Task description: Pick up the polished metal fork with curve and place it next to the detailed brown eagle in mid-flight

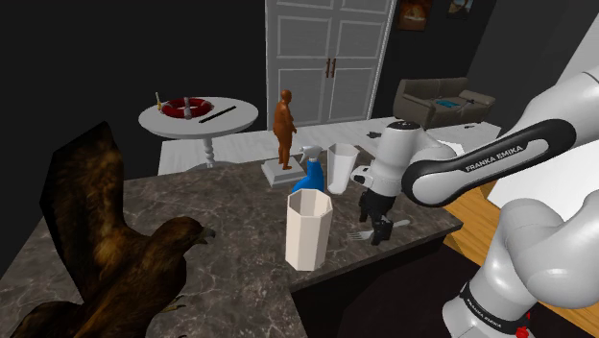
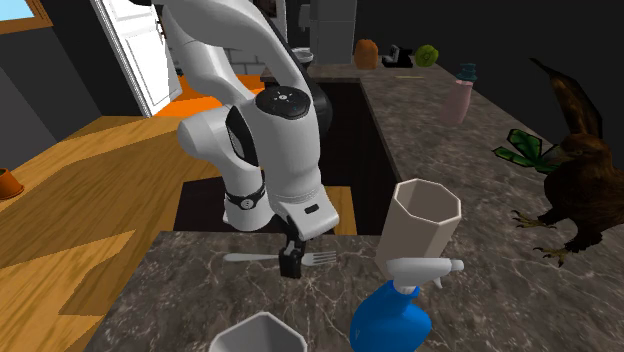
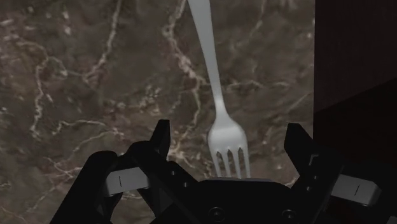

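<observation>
A shiny metal fork point(image 3: 217, 114) lies flat on the dark marble counter point(image 1: 230, 259), close to its edge. My black gripper point(image 3: 229, 127) is open and lowered over the fork's tine end, one finger on each side, neither touching it. From the shoulder view the gripper point(image 1: 380, 230) stands on the fork point(image 1: 359, 234) at the counter's right end. The second exterior view has the gripper point(image 2: 292, 262) across the fork point(image 2: 250, 258). The brown eagle point(image 1: 125, 259) with raised wings stands at the counter's near left, far from the fork; the same eagle point(image 2: 575, 180) appears at that view's right.
A tall white faceted vase point(image 1: 308, 229), a blue spray bottle point(image 1: 312, 176) and a white cup point(image 1: 343, 165) stand between fork and eagle. An orange figurine point(image 1: 284, 125) stands farther back. The counter's edge point(image 3: 315, 76) drops off just beside the fork.
</observation>
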